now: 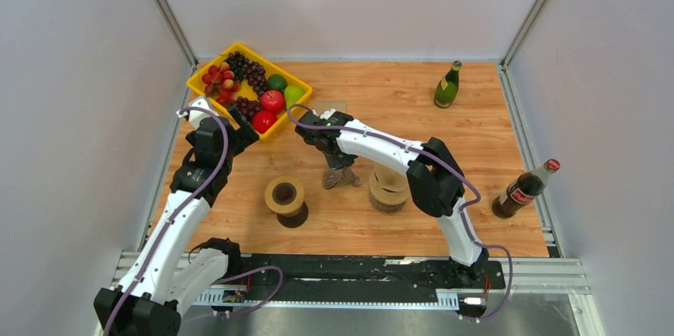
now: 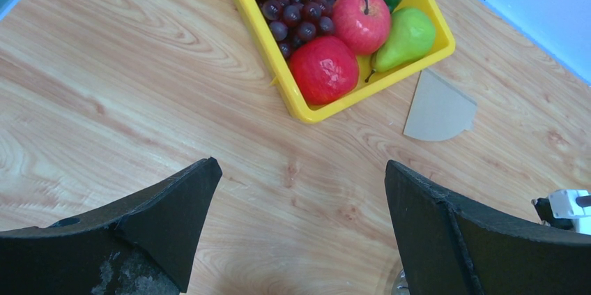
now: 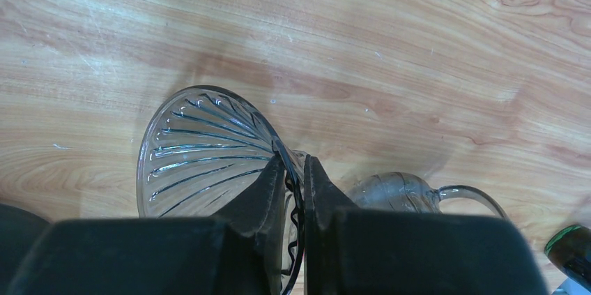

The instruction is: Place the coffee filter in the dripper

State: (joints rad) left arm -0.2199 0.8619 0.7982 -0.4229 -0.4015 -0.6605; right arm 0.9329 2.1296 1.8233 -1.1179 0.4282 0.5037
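Note:
The coffee filter [image 2: 439, 110] is a pale fan-shaped paper lying flat on the wood beside the yellow tray's corner, and it shows faintly in the top view [image 1: 338, 104]. The dripper [image 3: 202, 155] is clear ribbed glass, tipped on its side on the table [image 1: 340, 179], with its handle [image 3: 474, 194] to the right. My right gripper [image 3: 293, 164] is shut on the dripper's rim, one finger inside the cone and one outside. My left gripper [image 2: 300, 166] hangs open over bare wood near the tray [image 1: 242, 133], holding nothing.
A yellow tray [image 1: 296, 107] with grapes, apples, a pear and a lime sits at the back left. There is a green bottle [image 1: 447, 86] at the back right and a cola bottle [image 1: 524, 189] at the right edge. A brown roll [image 1: 284, 195] and a tan stacked object [image 1: 388, 189] stand near the front.

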